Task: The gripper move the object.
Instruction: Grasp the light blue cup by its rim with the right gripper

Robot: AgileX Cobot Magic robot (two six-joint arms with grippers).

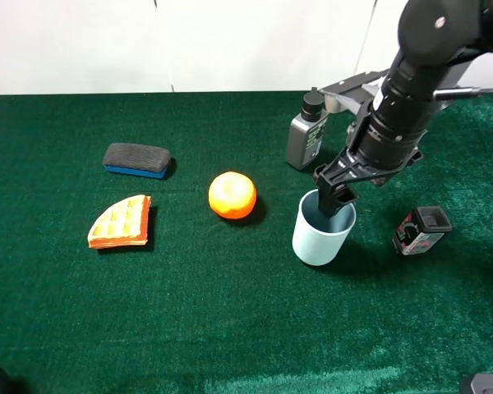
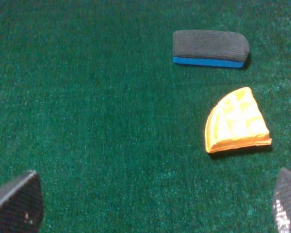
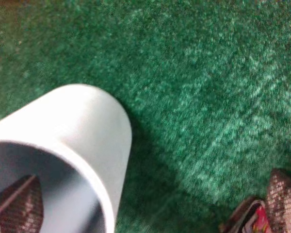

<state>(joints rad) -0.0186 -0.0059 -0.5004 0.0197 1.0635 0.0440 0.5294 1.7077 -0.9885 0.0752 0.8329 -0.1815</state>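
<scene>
1. Two grippers. The left gripper [image 2: 152,203] hangs over bare green cloth [image 1: 230,328] far left of the cup [image 1: 320,238], jaws spread wide with nothing between them.
2. The right gripper [image 1: 335,199] is at the cup's rim, spread and not yet clamped. One finger is down inside the cup. The other is outside, well clear of the wall.
3. The cup stands upright on the cloth, mouth up. It looks empty.
4. Handling, my read: thin light plastic, smooth wall, some flex. It will tip or skate easily.
5. Grip: pinch the rim wall, one finger inside and one outside, as it is lined up now. Moderate force only, since a hard squeeze could ovalise the wall. Lift straight up before going sideways.
6. Far left of the cup: a felt board eraser [image 1: 136,159] and a waffle wedge [image 1: 121,222]. Neither matters here.
7. An orange [image 1: 232,194] sits near the cup's left side. It would roll if nudged.
8. A grey bottle with black cap [image 1: 306,135] stands just behind the cup. It is tall, so it limits any move backward.
9. A small black-capped bottle with a colourful label [image 1: 421,231] is near the cup's right side and stands upright. The outer finger sits close to it in the right wrist view. Watch that side when the jaws shut or the arm swings.
</scene>
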